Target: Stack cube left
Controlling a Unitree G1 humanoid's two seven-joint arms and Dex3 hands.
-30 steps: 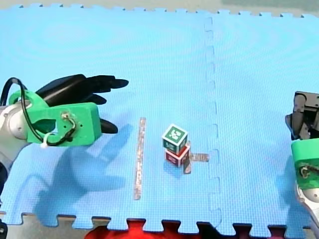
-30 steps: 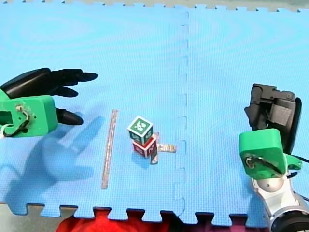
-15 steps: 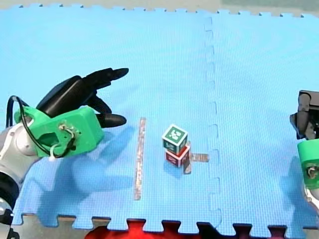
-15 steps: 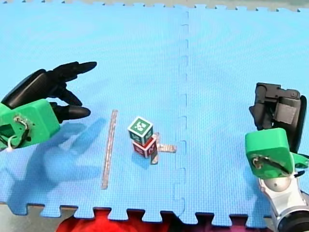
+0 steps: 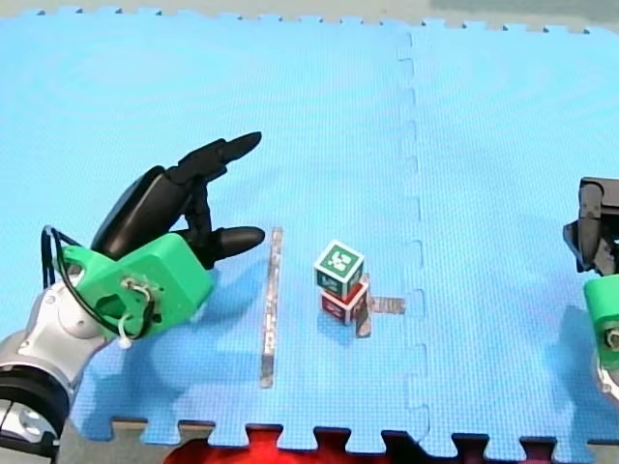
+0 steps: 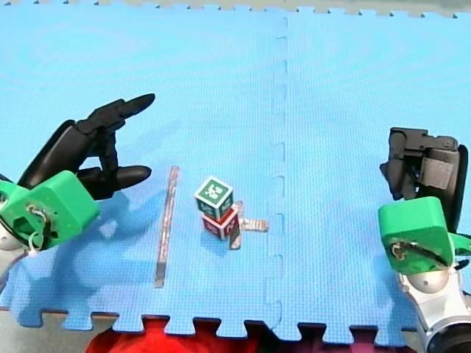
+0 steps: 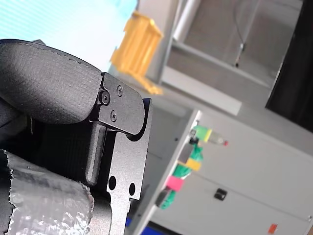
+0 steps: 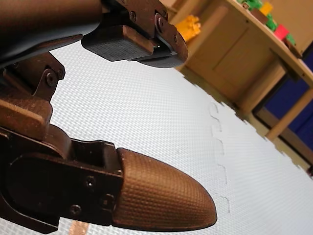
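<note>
A green cube (image 5: 339, 268) sits on top of a red cube (image 5: 341, 302) near the middle of the blue foam mat (image 5: 319, 116), turned slightly askew on it. My left hand (image 5: 208, 198) hovers to the left of the stack, about a hand's width away, and holds nothing. My right hand (image 6: 419, 168) is at the mat's right edge, far from the cubes, its black fingers curled with nothing in them. Neither hand touches the stack. In the second wrist view, dark fingers (image 8: 161, 196) hang above the mat.
A long silver tape strip (image 5: 270, 307) runs along the mat between my left hand and the stack. A short tape piece (image 5: 387, 305) lies at the red cube's right side. A mat seam (image 5: 414, 193) runs right of the cubes. The mat's front edge is close.
My left hand has swung its fingers toward the far side and moved right, closer to the tape strip. My right hand has drifted slightly right. The stack has not moved.
</note>
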